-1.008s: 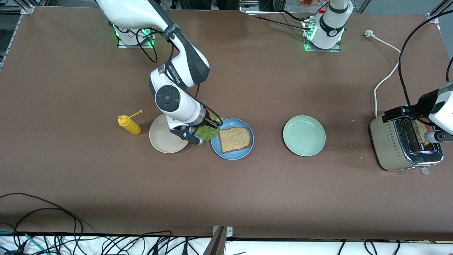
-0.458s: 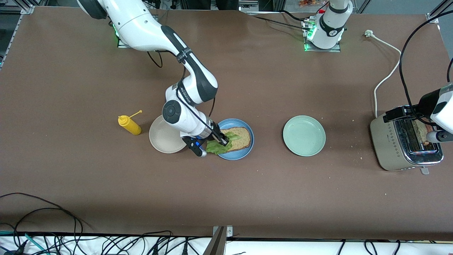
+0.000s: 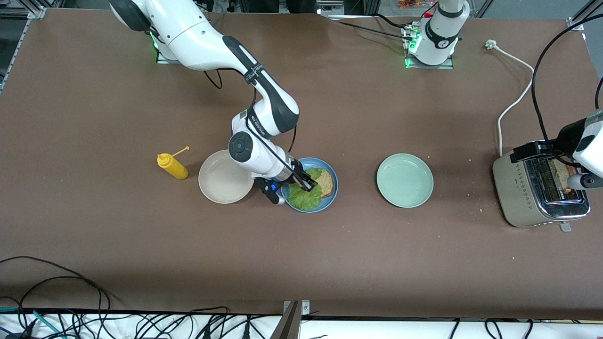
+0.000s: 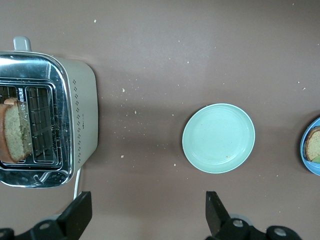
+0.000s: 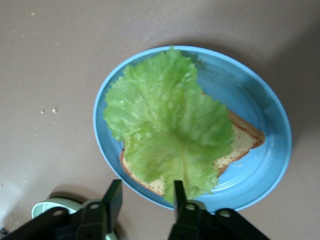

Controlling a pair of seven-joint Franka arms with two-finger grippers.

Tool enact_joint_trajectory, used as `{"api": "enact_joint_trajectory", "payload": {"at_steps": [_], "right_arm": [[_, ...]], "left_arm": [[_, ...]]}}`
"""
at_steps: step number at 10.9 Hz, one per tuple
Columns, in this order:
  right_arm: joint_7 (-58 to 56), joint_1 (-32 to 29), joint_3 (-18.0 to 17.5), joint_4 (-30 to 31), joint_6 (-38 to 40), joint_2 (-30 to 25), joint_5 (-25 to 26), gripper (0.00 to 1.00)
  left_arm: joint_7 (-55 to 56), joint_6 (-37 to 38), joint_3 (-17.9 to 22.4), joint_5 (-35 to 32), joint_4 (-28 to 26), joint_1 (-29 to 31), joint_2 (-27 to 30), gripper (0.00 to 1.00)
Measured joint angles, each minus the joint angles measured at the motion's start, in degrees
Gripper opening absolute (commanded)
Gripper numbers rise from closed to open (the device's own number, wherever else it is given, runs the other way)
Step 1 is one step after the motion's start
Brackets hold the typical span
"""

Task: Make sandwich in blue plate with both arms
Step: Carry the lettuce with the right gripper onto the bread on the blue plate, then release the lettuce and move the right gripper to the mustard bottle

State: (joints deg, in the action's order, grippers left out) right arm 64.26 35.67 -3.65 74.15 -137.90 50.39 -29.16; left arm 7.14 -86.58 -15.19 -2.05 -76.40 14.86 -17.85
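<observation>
Where crinkled lettuce (image 5: 167,130) drapes grainy bread (image 5: 240,142) — round matte blue plate (image 5: 260,100)

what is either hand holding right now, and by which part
Nothing. The right hand stands open over the lettuce leaf lying on the bread slice; the left hand, by the toaster, is open, empty.

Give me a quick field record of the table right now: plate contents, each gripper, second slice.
blue plate: bread slice with lettuce leaf lying on it
right gripper: over the blue plate, jaws open, leaf released
left gripper: over table beside toaster, jaws open, waiting
second bread slice: in toaster slot
green plate: bare
</observation>
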Motion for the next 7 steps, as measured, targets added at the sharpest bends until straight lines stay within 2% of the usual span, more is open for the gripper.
{"api": "enact_joint_trajectory", "payload": {"at_steps": [2,5,7], "right_arm": [[-0.11,-0.03,0.39,-1.12,2.05,-0.81,3.24,1.00],[-2.92,-0.71,2.32,-2.59,14.49,-5.58,14.59,1.00],[-11.85,-1.08,4.46,-2.62,23.99,-9.63,18.24,1.00]], "left_arm": [[0.00,0.00,0.00,0.00,0.00,0.00,0.00,1.00],[0.00,0.01,0.00,0.00,0.00,0.00,0.00,1.00],[0.00,0.02,0.00,0.00,0.00,0.00,0.00,1.00]]}}
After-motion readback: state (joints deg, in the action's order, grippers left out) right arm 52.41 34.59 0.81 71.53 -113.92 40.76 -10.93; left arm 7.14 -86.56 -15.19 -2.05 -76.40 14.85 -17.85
